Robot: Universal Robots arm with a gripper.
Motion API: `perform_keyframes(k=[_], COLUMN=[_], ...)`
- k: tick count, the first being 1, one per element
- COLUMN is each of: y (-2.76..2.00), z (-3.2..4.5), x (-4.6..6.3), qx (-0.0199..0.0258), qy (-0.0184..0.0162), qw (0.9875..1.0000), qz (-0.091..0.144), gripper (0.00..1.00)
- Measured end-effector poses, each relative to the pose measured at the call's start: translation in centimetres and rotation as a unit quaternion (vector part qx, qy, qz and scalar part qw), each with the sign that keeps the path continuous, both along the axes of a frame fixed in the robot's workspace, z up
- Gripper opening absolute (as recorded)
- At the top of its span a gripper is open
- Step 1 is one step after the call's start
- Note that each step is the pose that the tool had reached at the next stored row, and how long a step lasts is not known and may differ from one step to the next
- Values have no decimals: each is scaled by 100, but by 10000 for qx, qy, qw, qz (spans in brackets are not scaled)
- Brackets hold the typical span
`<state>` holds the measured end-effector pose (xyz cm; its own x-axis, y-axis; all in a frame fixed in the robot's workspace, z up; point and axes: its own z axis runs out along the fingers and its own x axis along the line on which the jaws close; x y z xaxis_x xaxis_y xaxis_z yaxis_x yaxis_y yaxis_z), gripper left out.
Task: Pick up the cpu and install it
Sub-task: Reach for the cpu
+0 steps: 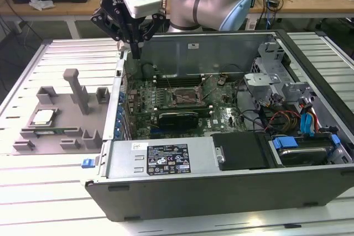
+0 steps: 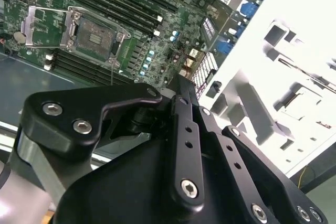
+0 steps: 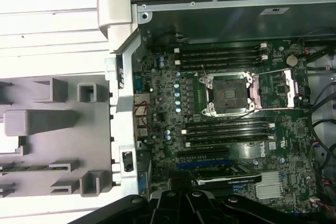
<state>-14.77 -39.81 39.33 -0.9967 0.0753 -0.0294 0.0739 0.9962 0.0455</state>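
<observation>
Cpu (image 1: 43, 117), a small flat square chip with a silver-grey metal top, lies flat in a recess of the grey plastic holder fixture (image 1: 62, 102) on the slatted metal table (image 1: 50, 183), at the exterior view's left and well apart from the arm. The black gripper (image 1: 135, 52) hangs above the near-left back corner of the open grey computer case (image 1: 221, 48), close over the case wall; its fingers are drawn together with nothing between them, as the second wrist view also shows (image 2: 181, 84). Inside the case sits the green motherboard (image 1: 149, 100), and near its middle the square processor socket (image 1: 185, 99) stands bare with its metal retaining frame swung open, seen in both wrist views (image 2: 94, 32) (image 3: 229, 94). A large black printed label (image 1: 167, 160) with white text and symbols covers the front of the metal power-supply housing, with a small white sticker (image 1: 136, 146) just beside it. In the first wrist view a small pale sticker (image 3: 274, 10) sits on the case's inner wall.
</observation>
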Motion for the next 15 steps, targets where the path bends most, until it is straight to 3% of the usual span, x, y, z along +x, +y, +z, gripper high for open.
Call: perform_keyframes(k=[15], y=[8], z=[0], x=[-187], qx=[0], qy=[-35], qw=[10000], qz=[0], gripper=[11])
